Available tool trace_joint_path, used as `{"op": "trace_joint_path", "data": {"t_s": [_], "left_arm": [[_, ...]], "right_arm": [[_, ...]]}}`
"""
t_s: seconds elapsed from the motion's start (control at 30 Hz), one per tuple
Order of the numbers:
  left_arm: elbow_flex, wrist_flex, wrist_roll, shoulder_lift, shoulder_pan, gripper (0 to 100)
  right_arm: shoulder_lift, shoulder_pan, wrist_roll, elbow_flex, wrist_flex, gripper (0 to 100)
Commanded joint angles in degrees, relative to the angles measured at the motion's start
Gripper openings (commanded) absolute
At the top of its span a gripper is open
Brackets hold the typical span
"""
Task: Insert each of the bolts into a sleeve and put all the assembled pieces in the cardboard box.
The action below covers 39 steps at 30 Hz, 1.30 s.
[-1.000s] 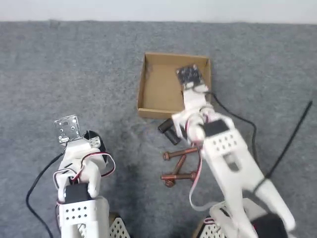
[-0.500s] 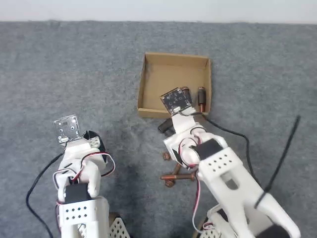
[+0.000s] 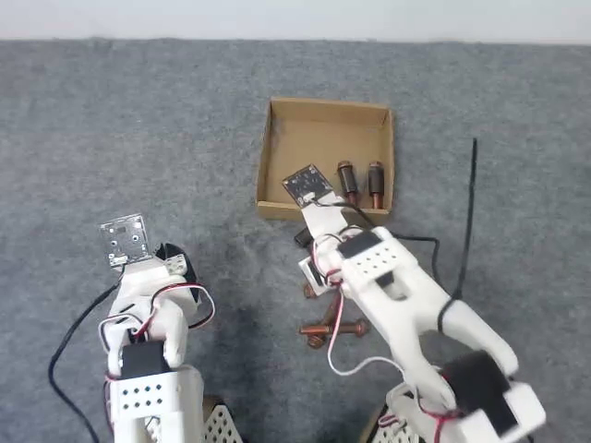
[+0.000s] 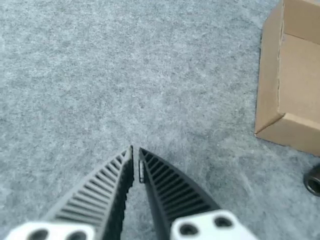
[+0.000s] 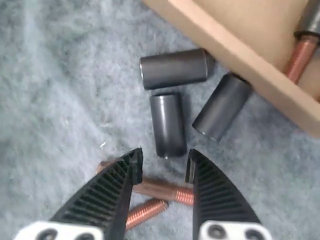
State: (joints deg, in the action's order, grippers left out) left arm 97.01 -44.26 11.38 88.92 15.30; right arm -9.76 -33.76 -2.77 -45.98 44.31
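Note:
The cardboard box (image 3: 277, 152) stands at the table's middle, with two bolt-in-sleeve pieces (image 3: 347, 181) (image 3: 375, 181) lying side by side by its right wall. In the right wrist view my right gripper (image 5: 162, 160) is open just above the carpet. One of three black sleeves (image 5: 168, 124) lies right beyond its tips; the others (image 5: 173, 68) (image 5: 222, 107) lie against the box wall (image 5: 235, 57). Copper bolts (image 5: 162, 191) lie under the fingers. From above, bolts (image 3: 328, 328) show beside the right arm. My left gripper (image 4: 135, 151) is shut, with nothing in it, over bare carpet.
Grey carpet covers the table. The left arm (image 3: 148, 305) stands at the lower left, well apart from the box. The box corner (image 4: 287, 80) and one sleeve's end (image 4: 314, 181) show in the left wrist view. A black cable (image 3: 466, 221) runs beside the right arm.
My right arm has drawn back from over the box to the loose sleeves, and two assembled pieces now show in the box. The left arm has kept still.

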Motion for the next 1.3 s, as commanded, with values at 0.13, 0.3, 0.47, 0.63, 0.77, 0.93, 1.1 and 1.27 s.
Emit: {"op": "trace_joint_path", "data": {"t_s": [0.13, 0.3, 0.47, 0.63, 0.77, 0.93, 1.1, 1.27], "left_arm": [[-0.75, 1.49, -0.35, 0.79, 0.09, 1], [-0.75, 1.49, -0.35, 0.79, 0.09, 1], [-0.75, 1.49, -0.35, 0.79, 0.09, 1], [-0.75, 1.58, -0.35, 0.79, 0.09, 1], [-0.75, 1.58, -0.35, 0.79, 0.09, 1], [-0.75, 1.67, -0.35, 0.79, 0.09, 1], [-0.75, 1.67, -0.35, 0.79, 0.09, 1], [-0.75, 1.76, -0.35, 0.79, 0.09, 1]], "right_arm": [[4.79, -0.31, -1.05, 7.03, -0.22, 12.9], [7.52, -0.31, -4.84, 8.09, -0.4, 12.9], [8.66, 0.66, -5.8, 8.79, -0.48, 12.9], [8.75, 2.33, -5.89, 8.62, -3.82, 7.0], [8.75, 3.38, -5.89, 8.53, -5.05, 2.2], [7.16, 3.47, -5.54, 8.53, -3.38, 0.7], [1.01, 3.47, -5.36, 8.53, 1.27, 0.7], [-7.16, 3.47, -5.27, 8.44, 9.89, 0.7]]}}
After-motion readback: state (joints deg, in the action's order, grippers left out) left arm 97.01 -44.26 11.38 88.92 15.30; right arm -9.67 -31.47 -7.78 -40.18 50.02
